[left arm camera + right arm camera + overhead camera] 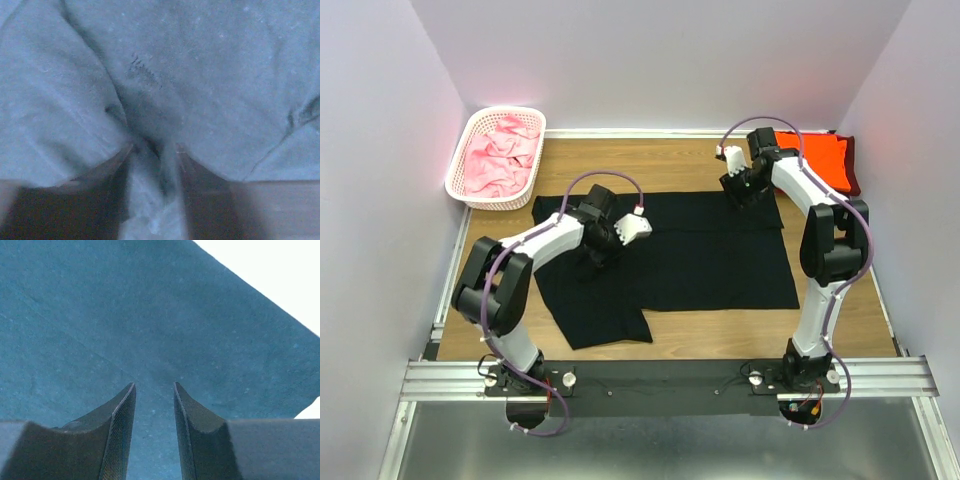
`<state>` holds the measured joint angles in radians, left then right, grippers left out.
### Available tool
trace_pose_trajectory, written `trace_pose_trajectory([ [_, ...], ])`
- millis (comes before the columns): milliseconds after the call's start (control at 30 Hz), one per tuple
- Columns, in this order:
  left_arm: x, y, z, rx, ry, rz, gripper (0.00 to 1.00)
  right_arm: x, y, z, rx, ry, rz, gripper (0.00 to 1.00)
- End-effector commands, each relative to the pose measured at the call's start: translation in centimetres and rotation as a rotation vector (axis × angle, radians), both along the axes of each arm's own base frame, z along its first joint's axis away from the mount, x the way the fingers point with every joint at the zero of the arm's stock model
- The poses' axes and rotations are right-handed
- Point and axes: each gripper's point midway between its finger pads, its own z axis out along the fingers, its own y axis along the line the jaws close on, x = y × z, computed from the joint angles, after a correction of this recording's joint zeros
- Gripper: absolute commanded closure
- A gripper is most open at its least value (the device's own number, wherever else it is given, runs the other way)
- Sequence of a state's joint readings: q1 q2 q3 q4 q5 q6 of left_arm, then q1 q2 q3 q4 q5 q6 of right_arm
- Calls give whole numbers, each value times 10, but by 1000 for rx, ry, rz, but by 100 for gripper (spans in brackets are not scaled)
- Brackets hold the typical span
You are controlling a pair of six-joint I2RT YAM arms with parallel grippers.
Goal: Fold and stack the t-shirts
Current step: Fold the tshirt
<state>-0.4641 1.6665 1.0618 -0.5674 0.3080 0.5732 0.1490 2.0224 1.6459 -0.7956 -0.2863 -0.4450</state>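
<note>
The black t-shirt [710, 265] seems soft and limp, best held at edges; left gripper [154, 147] pinches a fold, right gripper [154, 385] I cannot tell.

The left arm [535, 240] reaches forward and inward, wrist bent down. The left gripper [154, 150] has its fingers partly apart, with a ridge of the black t-shirt [225, 75] bunched between them. The right arm [825, 235] stretches far forward, the right gripper [154, 386] tipped down, its fingers parallel with a narrow gap between them.
</note>
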Motion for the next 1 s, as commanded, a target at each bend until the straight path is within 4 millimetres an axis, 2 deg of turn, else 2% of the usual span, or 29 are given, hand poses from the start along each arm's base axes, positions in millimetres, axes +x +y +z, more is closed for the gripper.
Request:
trace_pose_trajectory([
  [0,12,3,-9,49,-5,24,72,-10,-2,5,1,9,6,57],
  [33,14,4,-10,58,-9,19,83,-10,-1,4,1,11,7,57],
  [133,26,4,0,55,-37,-1,100,-12,-1,-1,-2,24,8,57],
  [167,35,6,9,49,-51,-6,100,-13,-1,-2,-2,27,8,57],
  [233,43,10,10,49,-37,-17,100,-14,-1,-4,0,33,10,57],
  [267,56,10,21,34,-60,-17,100,-14,-1,-5,0,35,10,57],
  [300,61,22,14,47,-34,-12,100,-14,-1,-6,4,39,10,57],
  [367,79,29,21,31,-38,-5,100,-15,0,-7,5,42,12,57],
  [400,88,44,12,39,-15,10,100,-16,0,-8,4,45,12,57],
  [433,95,49,11,31,-10,25,87,-16,0,-9,3,47,13,57],
  [467,111,54,18,14,-36,48,77,-17,0,-9,4,49,14,57],
  [500,121,70,10,18,-21,90,63,-18,0,-10,3,53,15,57],
  [533,135,74,19,10,-48,106,57,-18,0,-10,4,52,15,57],
  [567,136,80,15,9,-33,122,55,-18,0,-10,4,52,15,57],
  [600,145,87,24,0,-55,141,53,-20,-1,-11,3,56,15,57],
  [733,148,87,54,-35,-116,144,53,-23,-1,-11,3,58,18,57],
  [767,145,85,68,-58,-140,142,53,-23,-1,-11,4,59,19,57],
  [833,136,76,79,-103,-147,120,53,-24,0,-12,7,62,20,57],
  [967,112,63,90,-126,-170,67,56,-26,1,-13,15,69,19,58],
])
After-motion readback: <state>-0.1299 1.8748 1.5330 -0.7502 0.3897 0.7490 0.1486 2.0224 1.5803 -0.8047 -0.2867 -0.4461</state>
